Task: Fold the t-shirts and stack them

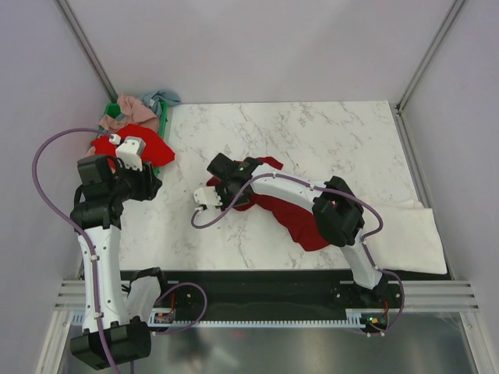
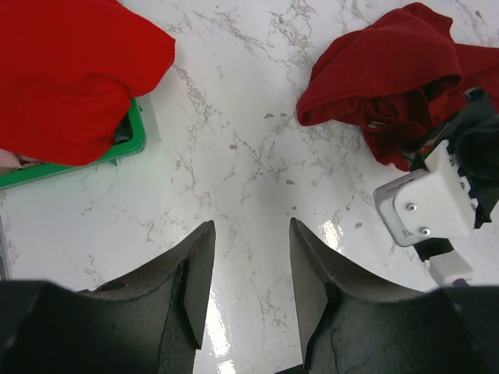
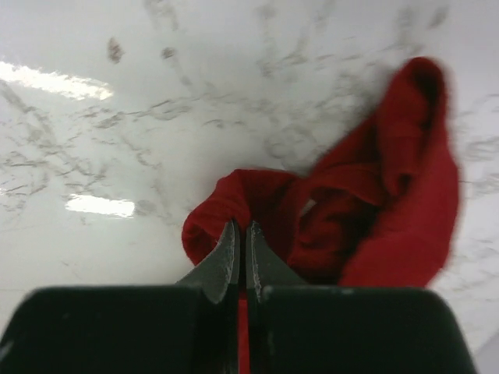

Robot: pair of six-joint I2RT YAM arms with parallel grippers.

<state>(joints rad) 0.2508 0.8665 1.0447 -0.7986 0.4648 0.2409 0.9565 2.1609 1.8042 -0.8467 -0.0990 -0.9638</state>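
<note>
A dark crimson t-shirt point(image 1: 292, 218) lies crumpled mid-table; it also shows in the left wrist view point(image 2: 390, 86) and the right wrist view point(image 3: 390, 202). My right gripper point(image 1: 222, 183) point(image 3: 241, 234) is shut on a fold of this shirt. My left gripper point(image 1: 134, 156) point(image 2: 251, 273) is open and empty above bare marble, near the crate. A bright red t-shirt point(image 1: 136, 144) point(image 2: 70, 70) hangs over the crate edge, with dusty pink point(image 1: 121, 117) and light blue point(image 1: 160, 99) shirts behind it. A folded cream-white shirt point(image 1: 409, 238) lies at the right front.
The green plastic crate point(image 1: 164, 125) point(image 2: 132, 144) stands at the table's far left corner. The marble table point(image 1: 312, 140) is walled by white panels with metal frame posts. A black rail runs along the near edge.
</note>
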